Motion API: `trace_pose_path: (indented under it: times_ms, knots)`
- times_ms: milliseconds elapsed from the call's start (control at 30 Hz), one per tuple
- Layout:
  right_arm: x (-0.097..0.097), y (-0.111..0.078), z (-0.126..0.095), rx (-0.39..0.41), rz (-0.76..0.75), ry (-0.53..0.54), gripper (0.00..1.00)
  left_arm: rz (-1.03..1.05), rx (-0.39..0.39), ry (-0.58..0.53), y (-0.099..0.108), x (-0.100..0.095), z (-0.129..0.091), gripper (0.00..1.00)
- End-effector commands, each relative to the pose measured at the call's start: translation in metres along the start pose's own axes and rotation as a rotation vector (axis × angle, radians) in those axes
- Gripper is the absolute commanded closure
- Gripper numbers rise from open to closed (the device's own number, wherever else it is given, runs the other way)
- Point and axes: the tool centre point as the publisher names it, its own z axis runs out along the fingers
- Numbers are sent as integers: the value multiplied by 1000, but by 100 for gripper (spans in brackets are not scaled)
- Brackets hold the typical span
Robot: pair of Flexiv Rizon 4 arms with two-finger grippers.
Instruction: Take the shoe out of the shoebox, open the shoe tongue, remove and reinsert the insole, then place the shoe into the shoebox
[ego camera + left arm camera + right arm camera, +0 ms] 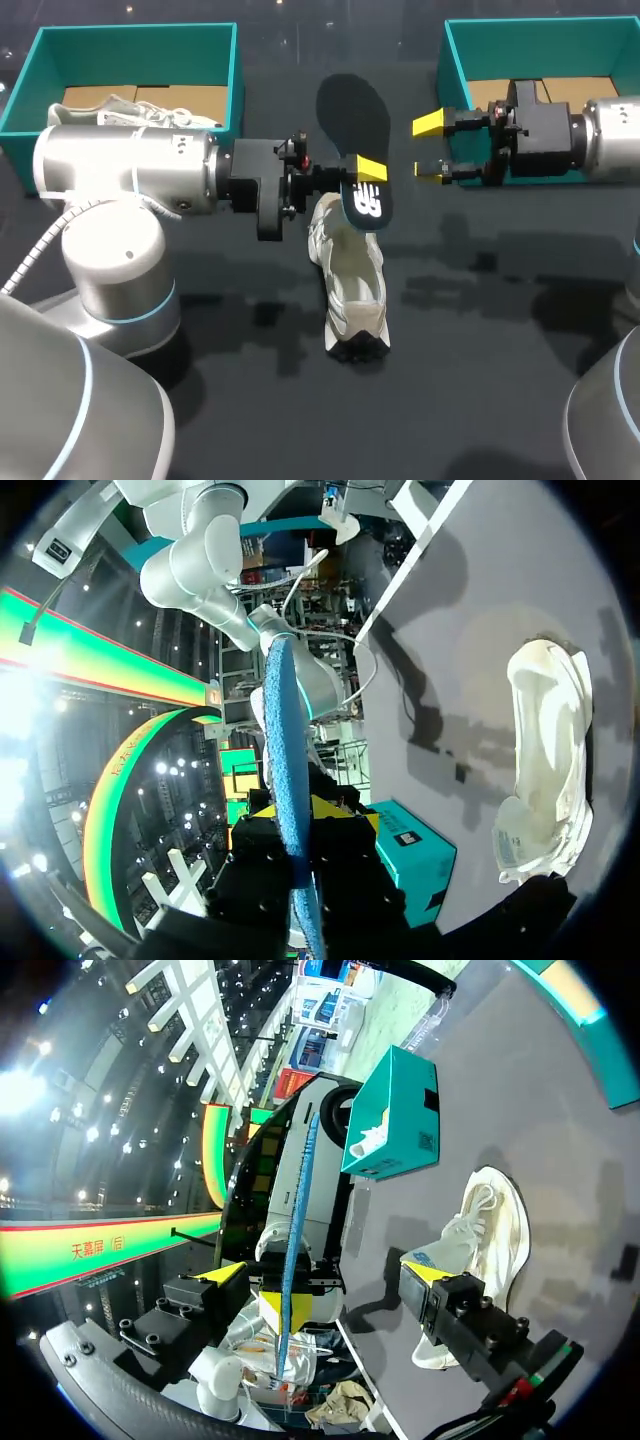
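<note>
Left arm [130, 170]: jaws were clamped on the heel end of the insole [353, 115], with one yellow fingertip [371, 168] on its upper face. The left wrist view had the insole edge-on, pinched between both tips. The insole was held up off the counter [480, 330], heel end over the far end of the shoe [355, 285], toe end pointing at the counter's far edge. The shoe was out of both boxes, lying mid-counter with its opening up and nothing gripping it. Right arm [610, 135]: jaws were spread wide and empty, level with the insole's middle, just beside it and not touching. From the right wrist view the insole sat edge-on ahead of the spread fingers, with the shoe on the counter off to one side. The left shoebox [30, 90] had a second shoe [130, 112] in it. The right shoebox [455, 55] was behind the right jaws, with its cardboard floor showing.
</note>
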Motion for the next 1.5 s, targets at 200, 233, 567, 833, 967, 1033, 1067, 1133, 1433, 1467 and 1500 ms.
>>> trace_pose_path:
  times_ms: [200,233,567,833,967,1033,1067,1133,1433,1467,1500]
  knots:
    - [-7,13,28,60,-13,4,0,3,19,0,15,15,19,100]
    - [-7,13,30,65,-16,5,0,1,22,-3,16,16,20,100]
    - [-8,10,40,96,-23,4,57,-6,35,-5,15,20,22,100]
    - [-9,9,43,100,-17,4,67,10,27,6,16,24,22,100]
    - [-9,9,43,98,-14,3,69,12,17,10,16,25,23,100]
    - [-9,9,44,99,-14,4,69,15,12,13,17,27,24,100]
    - [-9,9,44,99,-13,4,70,15,9,13,17,27,24,100]
    - [-9,9,45,99,-6,-2,71,14,6,13,18,27,25,100]
    - [-9,8,50,103,1,-12,93,18,0,14,18,29,29,100]
    - [-9,8,50,103,2,-13,100,19,-1,16,18,30,29,100]
    - [-9,8,50,103,2,-13,100,19,-2,16,18,30,29,100]
